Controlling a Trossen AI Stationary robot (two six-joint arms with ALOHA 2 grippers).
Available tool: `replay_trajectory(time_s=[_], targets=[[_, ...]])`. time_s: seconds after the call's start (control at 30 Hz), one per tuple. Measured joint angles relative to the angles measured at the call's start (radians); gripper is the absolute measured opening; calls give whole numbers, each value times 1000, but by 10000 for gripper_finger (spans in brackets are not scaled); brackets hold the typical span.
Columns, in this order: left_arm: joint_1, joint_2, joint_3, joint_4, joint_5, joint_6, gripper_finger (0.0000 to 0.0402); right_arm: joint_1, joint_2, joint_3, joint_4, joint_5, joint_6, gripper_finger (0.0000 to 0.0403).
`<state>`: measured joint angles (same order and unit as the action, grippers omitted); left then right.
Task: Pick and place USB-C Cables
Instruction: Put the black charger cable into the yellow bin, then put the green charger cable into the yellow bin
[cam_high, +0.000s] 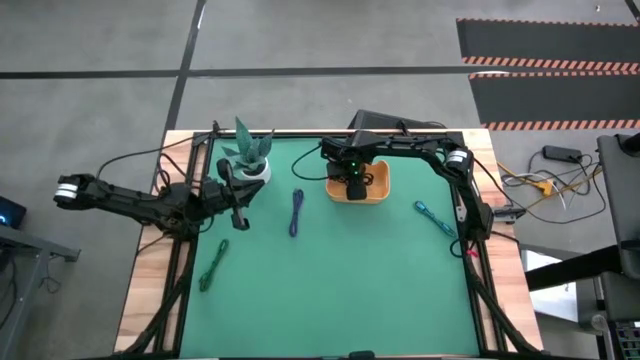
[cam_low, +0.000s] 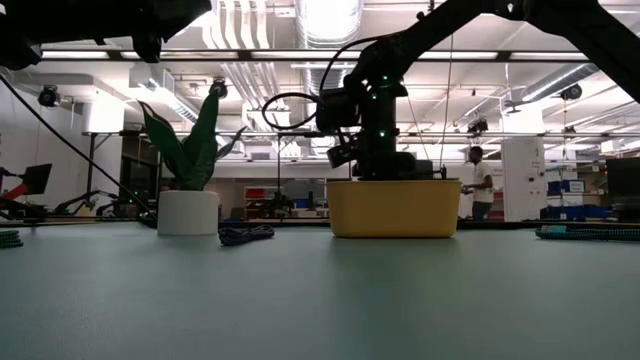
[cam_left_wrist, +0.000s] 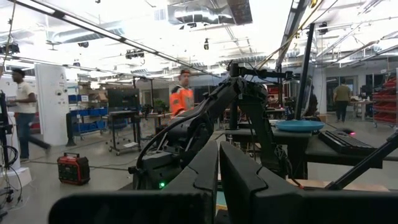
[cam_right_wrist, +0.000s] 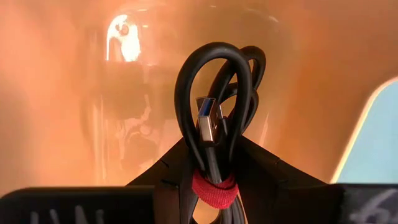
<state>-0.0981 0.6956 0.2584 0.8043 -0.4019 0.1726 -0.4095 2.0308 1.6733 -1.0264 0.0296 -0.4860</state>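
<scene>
My right gripper points down into the orange tray, shut on a black cable bundle bound by a red strap. The tray wall hides the fingertips in the low view. On the green mat lie a dark blue bundle left of the tray, a teal bundle to its right, and a green bundle near the left edge. My left gripper hovers shut beside the potted plant, touching nothing. My right gripper pinches the black bundle between its two fingers, at and just past the red strap. The fingers come from above, pointing down into the tray. The looped end and a silver plug stick out past the fingertips toward the tray floor.
A potted plant in a white pot stands at the far left of the mat, close to my left gripper. Black frame bars and wires run along the mat's left and right edges. The mat's near half is bare except for the green bundle.
</scene>
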Motion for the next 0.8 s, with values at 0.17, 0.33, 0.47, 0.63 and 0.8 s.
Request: replay_trajectory(time_s=[0.17, 0.33, 0.47, 0.63, 0.8], targets=[[0, 0, 0, 1, 0, 0, 2, 0, 0, 0, 3, 0, 15, 103], [0, 0, 0, 1, 0, 0, 2, 0, 0, 0, 17, 0, 15, 138], [0, 0, 0, 1, 0, 0, 2, 0, -1, 0, 16, 0, 24, 161], [0, 0, 0, 5, 0, 0, 2, 0, -8, 0, 14, 0, 33, 169], [0, 0, 0, 4, 0, 0, 2, 1, -53, 0, 6, -1, 58, 169]])
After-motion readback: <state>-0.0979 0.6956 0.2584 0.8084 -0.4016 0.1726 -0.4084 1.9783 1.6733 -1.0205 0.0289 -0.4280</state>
